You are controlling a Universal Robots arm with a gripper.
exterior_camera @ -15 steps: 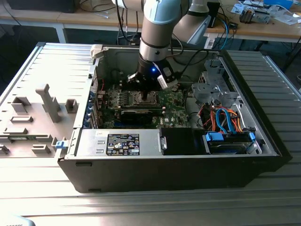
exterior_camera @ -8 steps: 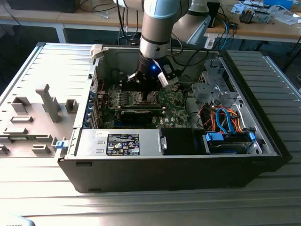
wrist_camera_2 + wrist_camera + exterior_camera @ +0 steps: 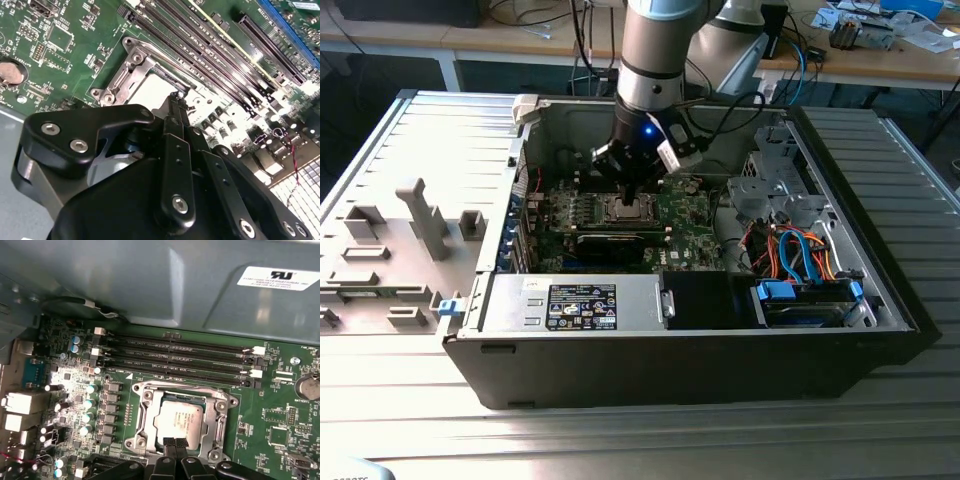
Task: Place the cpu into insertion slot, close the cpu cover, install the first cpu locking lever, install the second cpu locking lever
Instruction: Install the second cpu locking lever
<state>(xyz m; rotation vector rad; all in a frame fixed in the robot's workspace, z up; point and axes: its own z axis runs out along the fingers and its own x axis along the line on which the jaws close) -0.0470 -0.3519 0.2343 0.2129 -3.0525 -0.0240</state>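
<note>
Cpu (image 3: 178, 421): lies flat inside the insertion slot (image 3: 144, 396), seated for the cover.
Claw (image 3: 175, 445): fingertips pressed together at the cpu's near edge, touching or just above.

The open dark metal computer case (image 3: 880, 290) leaves the green motherboard (image 3: 270, 425) reachable from above. The black gripper (image 3: 175, 447) hangs just over the silver-rimmed square insertion slot (image 3: 142, 405), jaws close together at the edge of the silvery-beige square cpu (image 3: 179, 420) lying in it. Long black memory slots (image 3: 175, 357) run just beside the socket. The grey case wall (image 3: 150, 285) rises beyond them. Capacitors (image 3: 90, 402) crowd another side. In the exterior view, orange and blue cables (image 3: 790, 250) and a blue-trimmed drive bay (image 3: 810, 300) fill the exterior view's right.
</note>
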